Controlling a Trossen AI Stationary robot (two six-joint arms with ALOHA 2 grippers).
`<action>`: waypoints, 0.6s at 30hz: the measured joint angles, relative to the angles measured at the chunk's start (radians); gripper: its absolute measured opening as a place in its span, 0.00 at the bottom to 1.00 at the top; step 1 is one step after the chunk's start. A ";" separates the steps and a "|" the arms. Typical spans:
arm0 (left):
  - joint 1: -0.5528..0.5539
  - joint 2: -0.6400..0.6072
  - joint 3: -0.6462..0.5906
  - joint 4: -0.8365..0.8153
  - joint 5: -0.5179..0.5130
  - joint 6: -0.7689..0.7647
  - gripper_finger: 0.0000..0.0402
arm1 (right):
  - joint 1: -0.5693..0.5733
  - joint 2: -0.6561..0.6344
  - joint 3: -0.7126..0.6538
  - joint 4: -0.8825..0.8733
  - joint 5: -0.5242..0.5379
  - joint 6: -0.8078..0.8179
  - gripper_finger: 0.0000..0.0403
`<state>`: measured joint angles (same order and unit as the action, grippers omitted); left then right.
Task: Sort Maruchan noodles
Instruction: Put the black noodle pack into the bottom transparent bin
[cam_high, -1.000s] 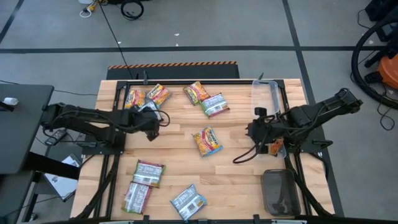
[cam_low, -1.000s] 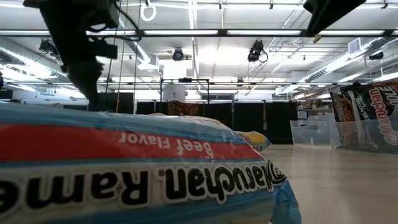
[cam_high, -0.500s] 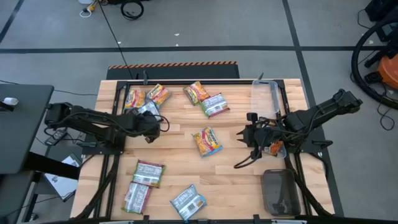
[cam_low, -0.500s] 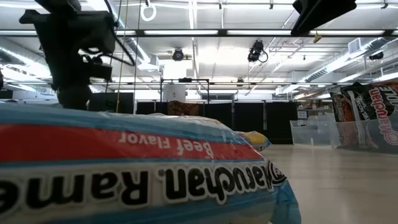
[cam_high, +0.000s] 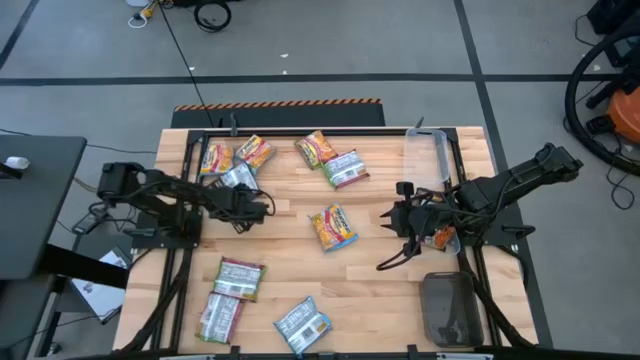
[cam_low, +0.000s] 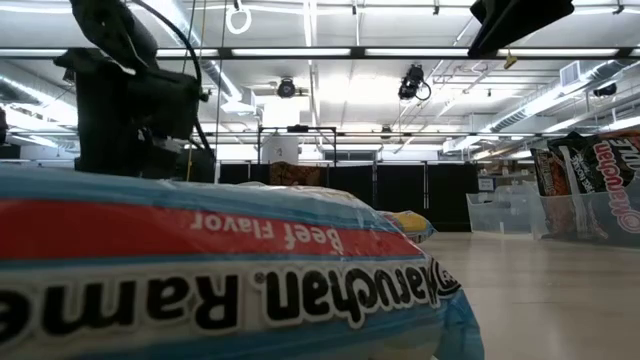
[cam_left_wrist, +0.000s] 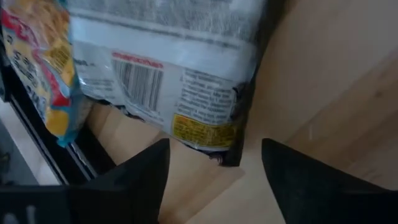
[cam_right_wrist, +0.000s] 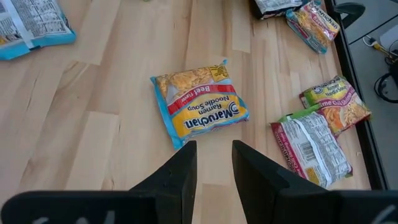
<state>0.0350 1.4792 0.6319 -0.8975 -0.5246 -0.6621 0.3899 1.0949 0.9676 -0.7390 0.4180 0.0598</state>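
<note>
Nearest the low camera, a pale blue beef-flavour packet fills the front edge of the desk, with two silver-green packets lying just beside it on the left.

Mid-desk, an orange-yellow packet lies flat and alone. The right hand hovers near it, pointed at it, its fingers narrowly parted and holding nothing.

Across from it, the left hand sits low at the edge of the far-left cluster, fingers spread wide and empty, straddling the corner of a silver packet that lies face down and overlaps an orange-yellow neighbour.

Further back lie another orange-yellow packet and a green one, touching.

The risk here, as I judge it, is the overlap: closing now could pinch both wrappers, or the shiny film could skid off toward the desk frame.
</note>
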 joint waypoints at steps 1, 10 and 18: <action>0.007 0.011 0.000 -0.005 -0.009 -0.002 0.67 | 0.001 0.000 0.000 0.000 0.000 0.000 0.27; 0.052 0.079 0.004 0.026 -0.014 0.001 0.55 | 0.001 0.000 0.000 -0.002 -0.006 0.019 0.27; 0.056 0.086 -0.002 0.088 -0.084 -0.046 0.24 | 0.004 0.000 0.000 -0.004 -0.027 0.033 0.27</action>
<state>0.0909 1.5652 0.6300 -0.8098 -0.6086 -0.7080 0.3943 1.0950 0.9676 -0.7425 0.3908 0.0930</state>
